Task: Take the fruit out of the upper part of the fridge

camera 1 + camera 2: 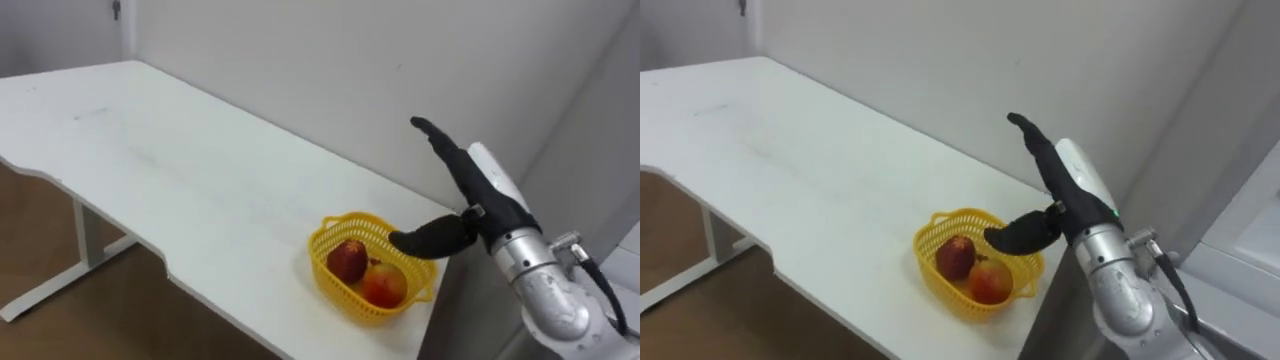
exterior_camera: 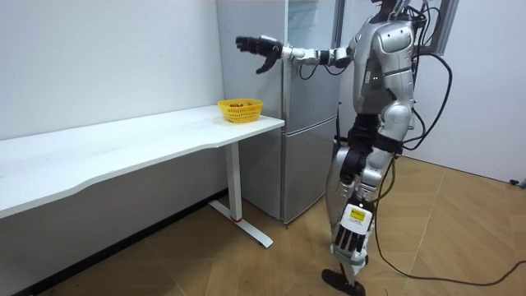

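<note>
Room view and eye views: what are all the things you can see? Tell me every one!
table: one, white, along the wall
basket: one, yellow, on the table's end nearest the fridge
fruit: two, red and red-yellow, inside the basket
fridge: one, grey, right beside the table's end
floor: one, brown wood, under everything
right hand: one, black, open, raised in the air above the basket
left hand: one, pale, hanging low by the robot's leg

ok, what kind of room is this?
Likely an office or lab room staged as a kitchen corner: a tall grey fridge beside a long white table, with a yellow basket of fruit at the table's end.
</note>
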